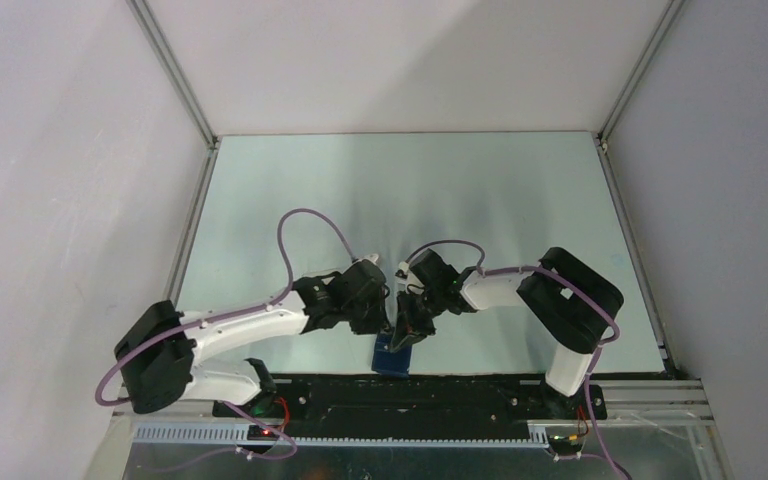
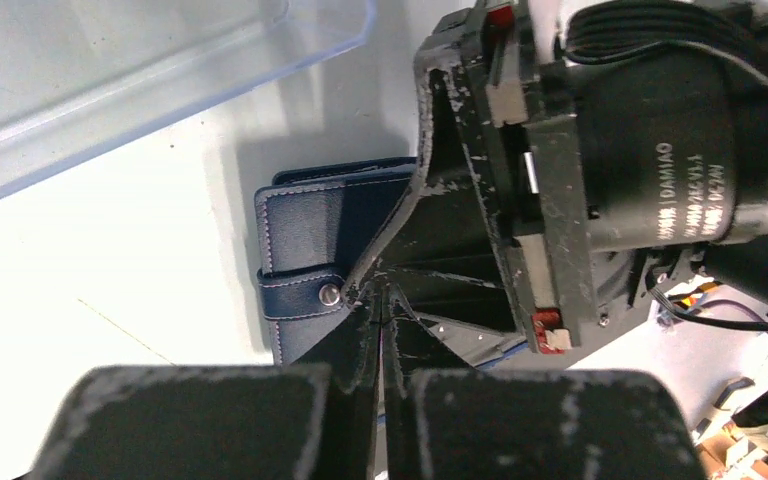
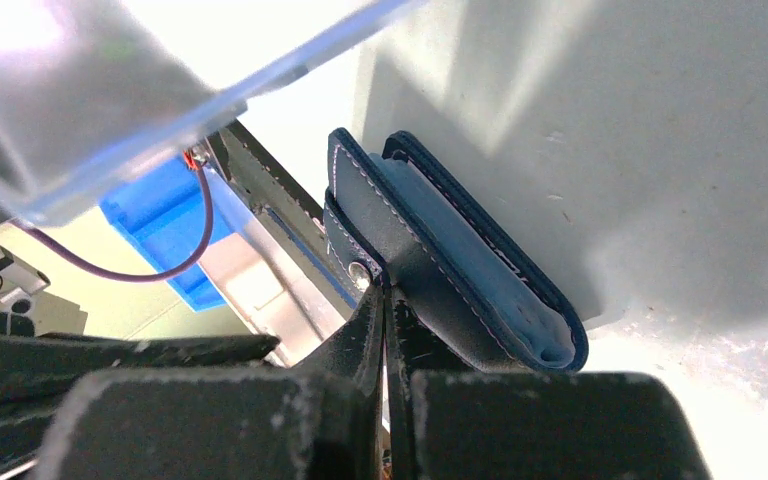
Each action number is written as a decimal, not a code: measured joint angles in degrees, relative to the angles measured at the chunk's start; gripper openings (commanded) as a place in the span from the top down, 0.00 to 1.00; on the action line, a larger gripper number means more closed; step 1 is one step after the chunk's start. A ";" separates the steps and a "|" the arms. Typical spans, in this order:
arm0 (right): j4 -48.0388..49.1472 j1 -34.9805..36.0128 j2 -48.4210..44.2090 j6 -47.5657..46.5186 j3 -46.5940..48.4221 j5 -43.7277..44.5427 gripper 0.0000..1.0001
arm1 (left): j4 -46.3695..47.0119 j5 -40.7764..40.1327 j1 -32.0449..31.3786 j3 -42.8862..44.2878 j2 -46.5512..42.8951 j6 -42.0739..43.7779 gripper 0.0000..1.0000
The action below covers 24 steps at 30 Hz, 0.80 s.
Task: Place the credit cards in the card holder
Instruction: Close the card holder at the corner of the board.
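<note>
Navy stitched-leather folding card holder (image 2: 310, 225) lay folded shut; probably light, supple, best pinched by an edge. Both left gripper (image 2: 380, 312) and right gripper (image 3: 385, 302) had fingers pressed together, only the right's at snap tab (image 2: 295, 298); hold unclear.

Matt leather-look card holder (image 2: 305, 225), shiny metal snap (image 2: 330, 294), clear glossy plastic tray (image 2: 110, 100)

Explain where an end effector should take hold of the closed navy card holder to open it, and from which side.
Probably pinch the free end of the snap tab, beside its metal stud. The card holder lies flat and closed, so its covers offer little to grip; the tab's tip is the one loose flap. Come low from the stud end.
</note>
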 measured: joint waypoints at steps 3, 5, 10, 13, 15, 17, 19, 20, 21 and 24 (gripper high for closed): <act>0.00 0.07 0.04 -0.02 0.04 0.00 1.00 | 0.04 -0.17 -0.02 -0.11 -1.20 0.00 1.00; 0.02 0.07 0.11 -0.02 0.07 -0.07 1.00 | 0.00 0.09 -0.04 -0.55 -0.70 -0.02 1.00; 0.02 0.09 0.20 0.00 0.15 -0.15 1.00 | -0.13 0.44 -0.52 -1.38 1.68 -0.13 1.00; 0.04 0.09 0.26 -0.02 0.15 -0.20 1.00 | -0.22 0.57 -0.83 -1.38 2.95 -0.37 1.00; 0.07 0.09 0.31 0.00 0.17 -0.22 1.00 | -0.22 0.57 -1.11 -1.38 3.50 -0.46 1.00; 0.13 0.09 0.35 -0.02 0.17 -0.31 1.00 | -0.22 0.57 -1.33 -1.38 3.87 -0.48 1.00; 0.22 0.09 0.46 -0.02 0.20 -0.44 1.00 | -0.24 0.59 -1.42 -1.38 4.02 -0.48 1.00; 0.26 0.09 0.50 -0.02 0.24 -0.52 1.00 | -0.24 0.59 -1.49 -1.38 4.11 -0.48 1.00; 0.33 0.09 0.57 -0.02 0.24 -0.59 1.00 | -0.24 0.59 -1.51 -1.38 4.17 -0.48 1.00; 0.46 0.09 0.79 0.00 0.28 -0.85 1.00 | -0.42 0.57 -1.64 -1.38 4.22 -0.48 1.00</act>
